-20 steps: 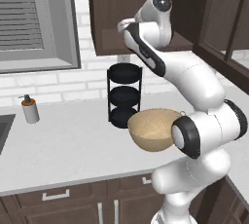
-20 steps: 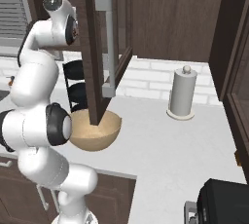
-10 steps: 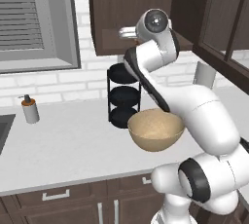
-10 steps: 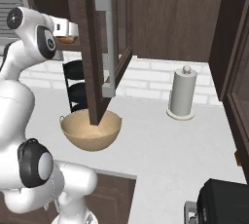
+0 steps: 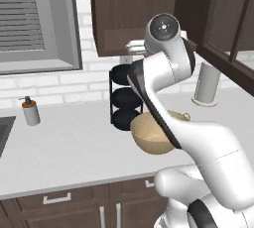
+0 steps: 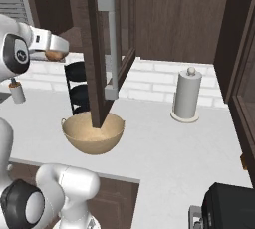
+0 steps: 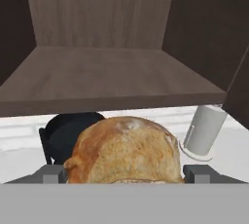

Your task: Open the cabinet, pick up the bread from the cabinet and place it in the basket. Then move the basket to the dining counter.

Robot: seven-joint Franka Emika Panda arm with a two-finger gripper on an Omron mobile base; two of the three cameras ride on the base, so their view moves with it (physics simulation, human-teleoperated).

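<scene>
Cabinet [image 6: 107, 34]: dark brown wall unit above the table; one door swung open toward the near side, long silver bar handle [image 6: 110, 46] on its edge. In the hand view the bare wooden shelf [image 7: 112, 79] lies just beyond the hand.

Table [image 5: 64, 147]: pale worktop running along the white brick wall, dark drawers beneath.

Arm: white, rising from the near side, bent over the table with the wrist up at cabinet-floor height.

Basket [image 6: 93, 132]: tan round bowl on the table, below the open door's lower corner, just in front of the black three-tier rack [image 5: 124, 100].

Paper towel roll [image 6: 187, 96]: upright on the table, far right, near the wall.

Soap dispenser [image 5: 31, 111]: small, on the table at left, under the window.

Hand [image 7: 127, 173]: fingers spread wide, one on either side of the bread and closed against it.

Bread [image 7: 124, 152]: golden-brown roll, held in the hand just outside the shelf's front edge, above the rack and well above the basket.
</scene>
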